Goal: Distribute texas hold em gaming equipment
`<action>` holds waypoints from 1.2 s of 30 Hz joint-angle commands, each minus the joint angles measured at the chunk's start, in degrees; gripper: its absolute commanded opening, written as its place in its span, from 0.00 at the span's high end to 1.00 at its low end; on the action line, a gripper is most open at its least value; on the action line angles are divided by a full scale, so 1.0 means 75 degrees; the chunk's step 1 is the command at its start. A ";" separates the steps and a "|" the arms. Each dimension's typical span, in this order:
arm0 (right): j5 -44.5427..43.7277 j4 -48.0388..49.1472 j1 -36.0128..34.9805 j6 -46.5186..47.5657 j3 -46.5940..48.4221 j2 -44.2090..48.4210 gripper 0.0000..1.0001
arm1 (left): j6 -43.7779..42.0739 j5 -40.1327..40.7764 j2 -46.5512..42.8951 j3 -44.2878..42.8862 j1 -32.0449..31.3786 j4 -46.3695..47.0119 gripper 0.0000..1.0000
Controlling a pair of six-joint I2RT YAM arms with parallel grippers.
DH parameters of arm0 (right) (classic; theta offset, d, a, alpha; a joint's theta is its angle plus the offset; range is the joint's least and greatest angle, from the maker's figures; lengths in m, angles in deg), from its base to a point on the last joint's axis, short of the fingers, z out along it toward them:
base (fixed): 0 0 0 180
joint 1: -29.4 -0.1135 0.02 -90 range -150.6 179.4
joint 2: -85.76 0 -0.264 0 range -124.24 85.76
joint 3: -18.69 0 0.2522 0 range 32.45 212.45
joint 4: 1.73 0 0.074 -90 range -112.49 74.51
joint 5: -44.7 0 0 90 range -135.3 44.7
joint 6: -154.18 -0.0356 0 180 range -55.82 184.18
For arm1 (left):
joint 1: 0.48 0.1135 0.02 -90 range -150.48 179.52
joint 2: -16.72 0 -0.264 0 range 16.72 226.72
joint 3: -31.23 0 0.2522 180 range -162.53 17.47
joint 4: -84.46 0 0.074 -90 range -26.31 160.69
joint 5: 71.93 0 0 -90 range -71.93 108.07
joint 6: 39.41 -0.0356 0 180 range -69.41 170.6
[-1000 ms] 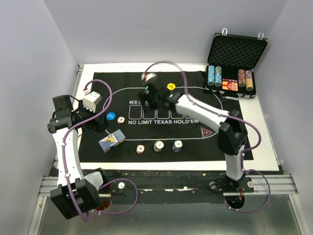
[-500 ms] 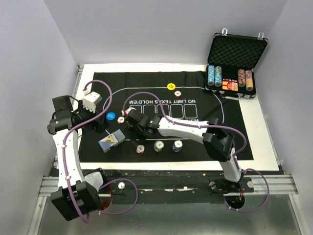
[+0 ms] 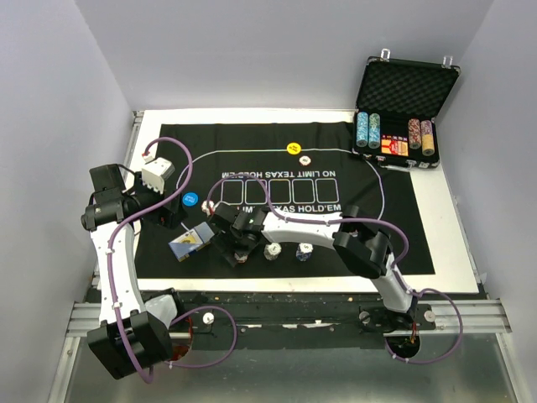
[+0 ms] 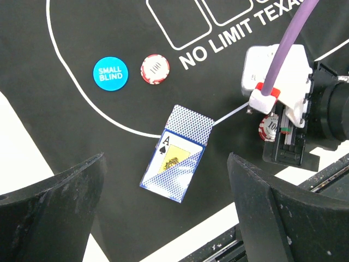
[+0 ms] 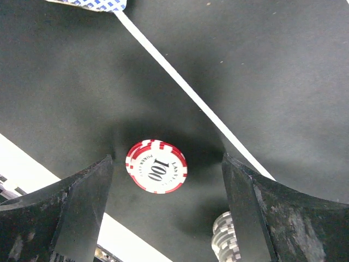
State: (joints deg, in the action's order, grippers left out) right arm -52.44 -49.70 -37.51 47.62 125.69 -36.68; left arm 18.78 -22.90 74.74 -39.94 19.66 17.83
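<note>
A red-and-white "100" chip stack lies on the black mat between the fingers of my right gripper, which is open and apart from it on both sides. In the top view the right gripper reaches low over the mat's near left. The blue deck box with an ace face lies just left of it. My left gripper hovers open off to the back left of the box, holding nothing. Farther up the mat lie a blue "small blind" button and another red chip. A yellow button sits at the far side.
Two speckled chip stacks stand right of the right gripper, the nearer one grey-white. An open black case with chip rows sits at the back right. The mat's white front border is close by.
My right arm swung from the far side near the yellow button to the near left and came down over the red chip stack. The left arm stayed still.
</note>
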 commanded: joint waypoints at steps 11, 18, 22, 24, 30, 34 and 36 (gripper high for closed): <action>0.0260 0.0097 -0.0230 -0.0207 -0.0278 -0.0340 0.21 | 0.0000 -0.0068 -0.0013 -0.0022 0.0068 -0.0042 0.01; 0.0190 0.0086 -0.0230 -0.0218 -0.0278 -0.0363 0.35 | -0.0012 0.0002 -0.0095 0.0084 0.0068 0.0017 0.01; 0.0155 0.0051 -0.0230 -0.0230 -0.0337 -0.0340 0.42 | -0.0012 0.0025 -0.0119 0.0084 0.0080 0.0029 0.01; 0.0073 0.0027 -0.0254 -0.0242 -0.0372 -0.0305 0.45 | -0.0024 0.0025 -0.0107 0.0072 0.0092 0.0029 0.01; -0.0056 -0.0055 -0.0336 -0.0312 -0.0419 -0.0246 0.53 | -0.0024 0.0013 -0.0119 0.0037 0.0103 0.0040 0.01; -0.0091 -0.0067 -0.0348 -0.0370 -0.0396 -0.0246 0.61 | -0.0012 -0.0010 -0.0142 0.0049 0.0104 0.0040 0.01; -0.0126 -0.0067 -0.0359 -0.0429 -0.0337 -0.0211 0.68 | -0.0024 0.0002 -0.0177 0.0060 0.0092 0.0029 0.01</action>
State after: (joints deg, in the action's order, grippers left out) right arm -53.66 -48.63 -38.67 46.20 124.70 -37.29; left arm 18.76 -22.86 74.74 -39.94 19.81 17.88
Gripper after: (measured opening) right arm 0.499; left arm 0.990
